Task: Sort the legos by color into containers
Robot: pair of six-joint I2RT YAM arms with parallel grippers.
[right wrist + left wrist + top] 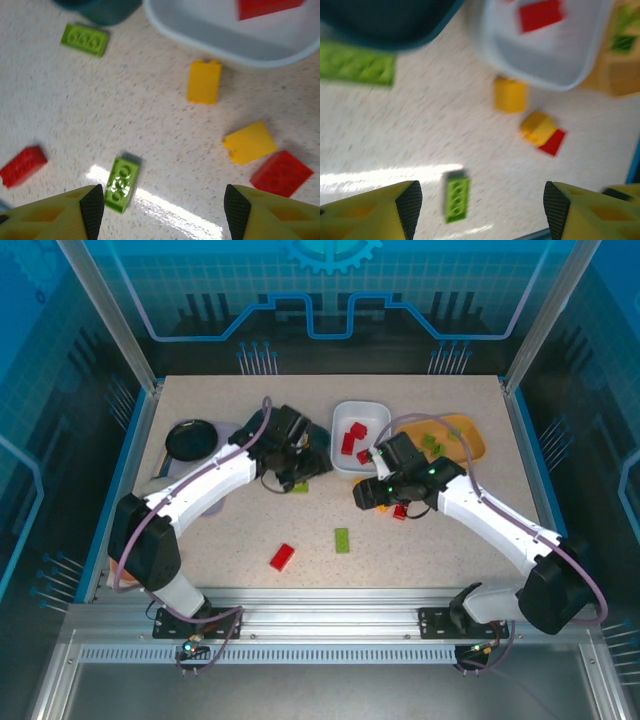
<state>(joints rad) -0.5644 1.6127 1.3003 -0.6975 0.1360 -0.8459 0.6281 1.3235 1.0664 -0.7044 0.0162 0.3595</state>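
— How is the light from above?
— Bright and even, falling from overhead. The table (440,540) is sharp, with only soft, short shadows on it.
— And the left wrist view?
— Blurred all over. The green lego (456,195) is smeared, the white tray (545,55) at the far side is hazy, and a white band of glare lies at the near left.
— The right wrist view?
— Much crisper. A glare streak crosses the near tabletop, and shadows are faint.

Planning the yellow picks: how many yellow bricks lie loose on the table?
2. One yellow brick sits just outside the white tray; the second yellow brick lies beside a red brick. Others may be hidden under the arms.
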